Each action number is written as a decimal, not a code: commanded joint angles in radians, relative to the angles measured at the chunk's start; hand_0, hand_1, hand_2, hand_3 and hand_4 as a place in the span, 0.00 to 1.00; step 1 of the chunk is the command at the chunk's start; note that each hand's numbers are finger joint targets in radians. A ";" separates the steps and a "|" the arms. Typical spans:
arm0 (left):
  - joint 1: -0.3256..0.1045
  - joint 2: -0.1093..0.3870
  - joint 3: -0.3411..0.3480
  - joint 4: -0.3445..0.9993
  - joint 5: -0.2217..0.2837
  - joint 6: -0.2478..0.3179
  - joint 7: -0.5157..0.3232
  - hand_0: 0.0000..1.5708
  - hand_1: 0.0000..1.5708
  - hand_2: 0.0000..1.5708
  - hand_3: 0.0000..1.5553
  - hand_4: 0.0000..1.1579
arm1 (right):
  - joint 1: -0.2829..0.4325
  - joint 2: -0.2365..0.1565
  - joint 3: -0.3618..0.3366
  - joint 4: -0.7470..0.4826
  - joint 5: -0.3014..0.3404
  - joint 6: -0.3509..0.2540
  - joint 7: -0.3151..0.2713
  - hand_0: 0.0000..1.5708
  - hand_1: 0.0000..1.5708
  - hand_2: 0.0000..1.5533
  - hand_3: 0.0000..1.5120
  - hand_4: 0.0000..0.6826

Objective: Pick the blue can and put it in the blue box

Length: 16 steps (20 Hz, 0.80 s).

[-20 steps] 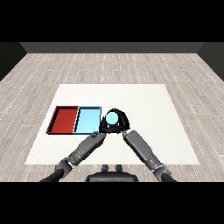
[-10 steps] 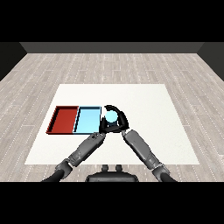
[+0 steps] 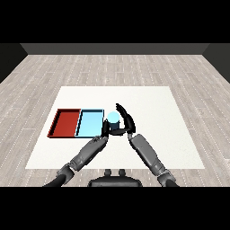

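Note:
The blue can [image 3: 113, 118] stands upright just right of the light blue tray [image 3: 89, 124], close to its right rim. My right hand [image 3: 127, 122] is open at the can's right, with fingers raised away from it. My left hand [image 3: 105, 130] is right next to the can's left lower side, its fingers fairly straight; I cannot tell whether it touches the can. The can's lower part is hidden by the hands.
A red tray [image 3: 66, 122] lies against the blue tray's left side; nothing lies in either tray. Both sit on the left half of the white table [image 3: 157, 112]. Grey wood floor surrounds the table.
My left hand has hardly moved and is still at the can's left side. The right hand has opened, and the can has shifted slightly left, toward the blue tray.

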State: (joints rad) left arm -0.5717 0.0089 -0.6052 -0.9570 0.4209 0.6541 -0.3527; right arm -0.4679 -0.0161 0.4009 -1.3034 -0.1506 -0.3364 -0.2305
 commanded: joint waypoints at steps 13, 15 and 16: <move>0.030 0.103 0.152 -0.048 -0.033 -0.003 -0.013 1.00 1.00 1.00 0.95 0.99 | 0.207 -0.134 -0.280 -0.405 -0.245 0.165 0.019 0.00 0.00 0.00 0.00 0.00; 0.088 0.145 0.173 -0.044 -0.025 -0.049 -0.034 1.00 1.00 1.00 0.95 0.99 | 0.232 -0.141 -0.340 -0.413 -0.278 0.159 0.020 0.00 0.00 0.00 0.00 0.00; -0.001 0.149 0.192 0.006 -0.044 -0.022 0.014 1.00 1.00 0.99 0.95 0.99 | 0.238 -0.140 -0.345 -0.434 -0.258 0.123 0.035 0.00 0.00 0.00 0.00 0.00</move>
State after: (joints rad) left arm -0.5358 0.1019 -0.4567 -0.9637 0.3941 0.6332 -0.3749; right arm -0.2854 -0.1236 0.1273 -1.6742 -0.3758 -0.2121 -0.2033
